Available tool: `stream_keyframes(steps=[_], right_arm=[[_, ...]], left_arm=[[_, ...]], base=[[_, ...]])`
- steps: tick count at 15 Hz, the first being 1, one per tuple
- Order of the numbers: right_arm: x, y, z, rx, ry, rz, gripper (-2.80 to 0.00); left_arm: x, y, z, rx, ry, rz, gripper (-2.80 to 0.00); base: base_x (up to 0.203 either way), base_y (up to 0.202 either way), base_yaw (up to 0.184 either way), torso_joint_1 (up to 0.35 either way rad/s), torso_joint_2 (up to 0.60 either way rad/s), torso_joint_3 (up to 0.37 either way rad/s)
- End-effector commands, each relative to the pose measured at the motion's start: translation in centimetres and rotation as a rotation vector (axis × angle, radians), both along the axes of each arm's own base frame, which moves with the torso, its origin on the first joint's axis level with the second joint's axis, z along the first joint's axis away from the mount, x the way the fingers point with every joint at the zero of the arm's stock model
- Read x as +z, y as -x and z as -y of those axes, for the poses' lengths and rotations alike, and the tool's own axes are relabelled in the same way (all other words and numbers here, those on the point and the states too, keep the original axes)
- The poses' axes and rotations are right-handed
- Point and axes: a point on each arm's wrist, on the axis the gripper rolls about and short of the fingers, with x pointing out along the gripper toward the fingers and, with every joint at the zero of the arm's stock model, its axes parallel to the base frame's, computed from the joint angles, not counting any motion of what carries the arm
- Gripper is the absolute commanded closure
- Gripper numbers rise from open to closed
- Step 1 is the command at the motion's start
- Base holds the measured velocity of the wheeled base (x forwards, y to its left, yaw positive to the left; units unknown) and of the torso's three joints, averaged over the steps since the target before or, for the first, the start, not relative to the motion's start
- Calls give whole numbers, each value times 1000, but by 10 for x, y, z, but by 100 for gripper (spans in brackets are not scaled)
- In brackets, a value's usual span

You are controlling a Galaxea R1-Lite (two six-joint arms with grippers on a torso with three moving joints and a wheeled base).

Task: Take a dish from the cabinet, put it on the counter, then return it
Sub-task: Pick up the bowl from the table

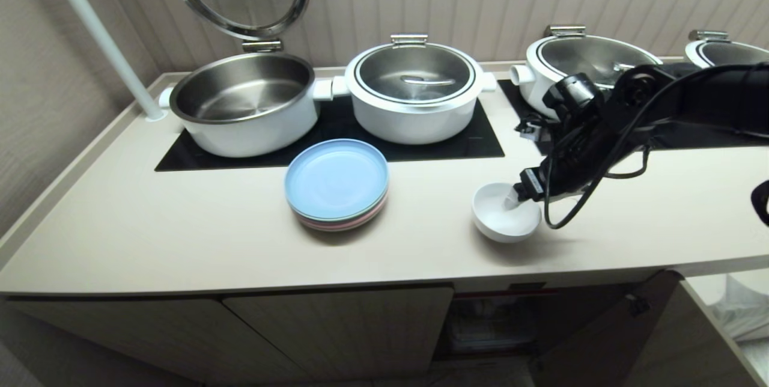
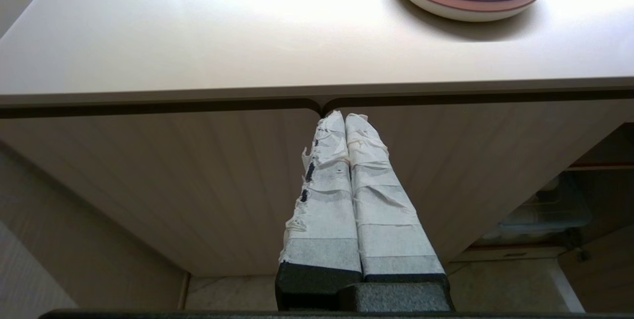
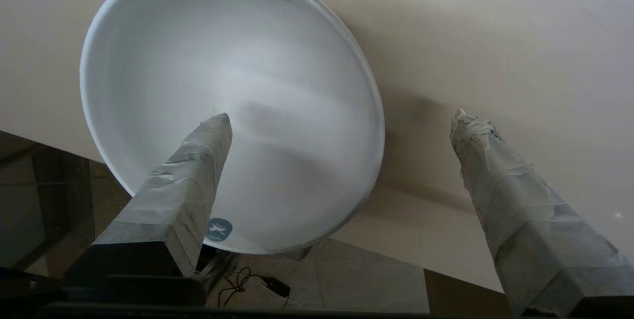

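The dish (image 1: 504, 219) is being shown as a small white bowl sitting upright on the tabletop (image 1: 180, 237), close to its front edge and to the right of a stack of blue and pink plates (image 1: 336, 185). It is being straddled at its right-hand rim by the right claw (image 3: 342, 121), whose taped fingers (image 3: 198, 170) are standing wide apart: one finger is reaching down inside the bowl over its inner wall, the other is hanging outside the rim above bare tabletop, and no grip is being applied, so the dish is judged to be released and resting by itself. The relation that the next move turns on is being read thus: the rim wall lies between the two open fingers, the bowl's body lies away to the left of the claw, and, the bowl being round, no long axis has to be matched. The right arm is plainly the nearer one. The left claw (image 2: 342, 126) is being kept low in front of the closed ribbed doors, well apart from the dish, its taped fingers pressed together on nothing. Below the tabletop, the cabinet (image 1: 492, 321) is being seen with its door standing open almost directly beneath the dish, so a regrasp at the same rim followed by a lowering toward that opening is judged to be what the return calls for.
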Motion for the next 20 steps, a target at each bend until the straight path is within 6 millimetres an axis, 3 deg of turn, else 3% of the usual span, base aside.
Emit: stream_keyframes(steps=[1, 20], right_arm=[[-10, -4, -4, 5, 5, -27, -280], [-27, -13, -11, 2, 9, -57, -280]], left_arm=[[0, 0, 0, 0, 0, 0, 0], [0, 0, 0, 1, 0, 0, 0]], base=[[0, 0, 0, 0, 0, 0], [0, 0, 0, 0, 0, 0]])
